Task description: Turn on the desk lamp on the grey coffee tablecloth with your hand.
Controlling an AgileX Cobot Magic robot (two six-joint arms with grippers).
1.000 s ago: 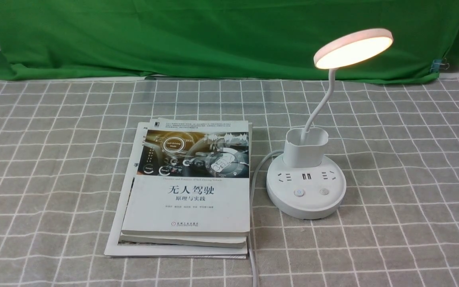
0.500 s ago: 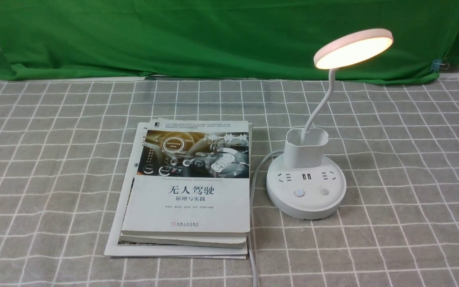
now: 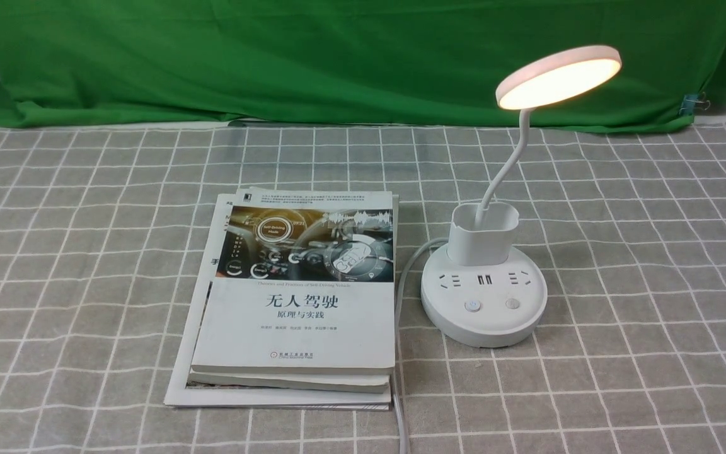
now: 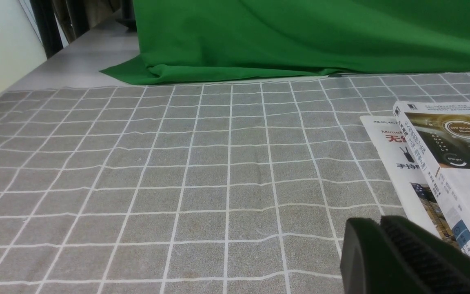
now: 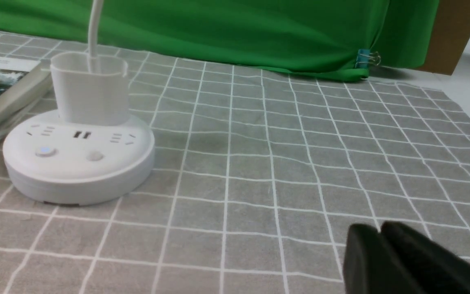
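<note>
On gridded grey coffee tablecloth (image 3: 621, 265) | desk lamp (image 3: 484, 296), round plastic disc glowing | left hand (image 4: 382, 228), right hand (image 5: 380, 234) pressed closed, empty

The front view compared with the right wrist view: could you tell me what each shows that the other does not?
Only the front view shows the lit lamp head and the full stack of books. Only the right wrist view shows the right tool, apparently shut, low over the cloth. Both show the desk lamp base with its two buttons, the grey coffee tablecloth, and the green cloth.
</note>
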